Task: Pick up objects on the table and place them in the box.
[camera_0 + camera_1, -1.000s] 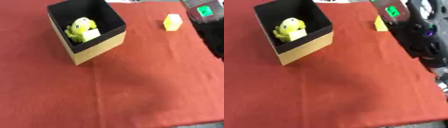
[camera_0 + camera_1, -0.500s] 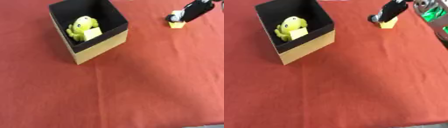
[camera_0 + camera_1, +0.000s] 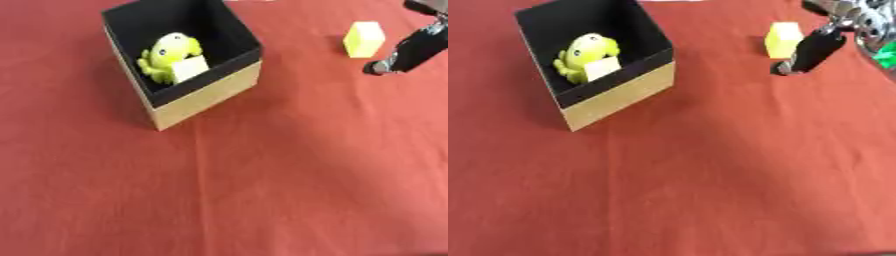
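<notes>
Most of the right hand (image 3: 814,50) is cut off by the top right corner. What shows is a dark, straight finger slanting down toward the red tablecloth (image 3: 262,190), with silver joints and a bit of green behind it at the frame edge in the right eye view. The fingertip is above the cloth, not on it. The rest of the hand is out of frame, so I cannot tell how far it is open, and it has hold of nothing that I can see.

The yellow block (image 3: 364,39) stands on the cloth at the far right, just beside that finger. In the left eye view a clear strip of cloth lies between them; in the right eye view the finger overlaps the block's right edge. So they are apart, the finger nearer the camera and to the right.

The box (image 3: 206,97) sits at the upper left, well apart from the block, open at the top, black inside with tan outer walls, turned at an angle. Inside lies a yellow-green toy (image 3: 166,54) with a pale yellow block against it; its lower part is hidden behind the near wall.

The left hand shows in neither view.
</notes>
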Controlling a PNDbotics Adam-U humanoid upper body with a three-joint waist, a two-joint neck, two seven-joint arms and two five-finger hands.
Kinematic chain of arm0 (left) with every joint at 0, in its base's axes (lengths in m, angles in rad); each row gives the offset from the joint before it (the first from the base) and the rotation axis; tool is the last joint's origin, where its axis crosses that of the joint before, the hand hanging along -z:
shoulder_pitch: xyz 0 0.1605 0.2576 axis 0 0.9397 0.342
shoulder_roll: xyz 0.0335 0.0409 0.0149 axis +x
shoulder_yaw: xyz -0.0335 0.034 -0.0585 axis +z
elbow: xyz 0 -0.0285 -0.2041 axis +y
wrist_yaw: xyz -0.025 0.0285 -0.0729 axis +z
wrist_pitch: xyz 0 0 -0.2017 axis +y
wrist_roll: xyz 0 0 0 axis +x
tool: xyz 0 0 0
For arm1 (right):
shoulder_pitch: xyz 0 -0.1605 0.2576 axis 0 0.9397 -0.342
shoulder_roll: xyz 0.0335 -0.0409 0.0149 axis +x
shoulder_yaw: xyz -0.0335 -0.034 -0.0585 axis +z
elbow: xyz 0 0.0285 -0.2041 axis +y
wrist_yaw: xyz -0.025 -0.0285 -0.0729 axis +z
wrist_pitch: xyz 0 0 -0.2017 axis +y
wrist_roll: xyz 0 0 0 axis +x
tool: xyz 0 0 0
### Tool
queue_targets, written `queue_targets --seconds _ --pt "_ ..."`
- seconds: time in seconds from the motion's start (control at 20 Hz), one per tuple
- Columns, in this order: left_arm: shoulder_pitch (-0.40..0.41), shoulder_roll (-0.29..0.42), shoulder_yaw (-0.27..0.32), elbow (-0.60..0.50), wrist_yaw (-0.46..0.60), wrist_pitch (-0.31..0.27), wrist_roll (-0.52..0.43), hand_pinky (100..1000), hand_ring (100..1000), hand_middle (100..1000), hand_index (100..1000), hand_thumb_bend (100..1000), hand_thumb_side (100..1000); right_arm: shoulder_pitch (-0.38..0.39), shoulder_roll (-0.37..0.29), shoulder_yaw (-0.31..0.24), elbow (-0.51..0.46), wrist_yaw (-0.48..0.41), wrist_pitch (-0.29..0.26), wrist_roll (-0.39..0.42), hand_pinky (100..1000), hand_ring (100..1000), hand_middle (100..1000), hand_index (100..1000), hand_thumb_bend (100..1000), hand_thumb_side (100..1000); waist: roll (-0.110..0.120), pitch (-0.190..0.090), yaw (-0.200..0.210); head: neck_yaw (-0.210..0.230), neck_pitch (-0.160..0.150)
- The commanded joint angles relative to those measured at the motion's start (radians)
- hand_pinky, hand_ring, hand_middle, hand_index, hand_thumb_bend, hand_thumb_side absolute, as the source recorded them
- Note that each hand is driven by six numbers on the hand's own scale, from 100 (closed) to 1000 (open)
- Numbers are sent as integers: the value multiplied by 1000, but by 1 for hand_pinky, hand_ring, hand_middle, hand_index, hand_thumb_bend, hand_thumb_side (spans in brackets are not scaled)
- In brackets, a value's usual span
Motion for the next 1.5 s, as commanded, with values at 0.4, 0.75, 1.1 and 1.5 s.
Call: queue_targets --seconds 0.4,0.75,1.1,1.5 --pt "-16 28 8 -20 -9 -1 -4 466 595 687 573 100 565 -32 -37 -24 117 32 261 258 927 979 883 957 535 139 -3 -5 2 12 -37" --pt "-16 29 8 -20 -10 -2 -6 465 595 688 572 100 565 -51 -34 -23 167 38 260 258 929 973 883 962 438 100 -2 0 2 8 -45" --pt "-18 32 7 -20 -13 -4 -11 463 595 689 571 100 565 -101 -28 -6 237 34 257 253 931 971 881 963 403 100 -2 14 4 2 -54" --pt "-23 39 7 -20 -16 -7 -13 461 595 689 569 100 565 -118 -26 8 292 43 219 258 937 975 892 959 405 100 -7 30 10 1 -59"
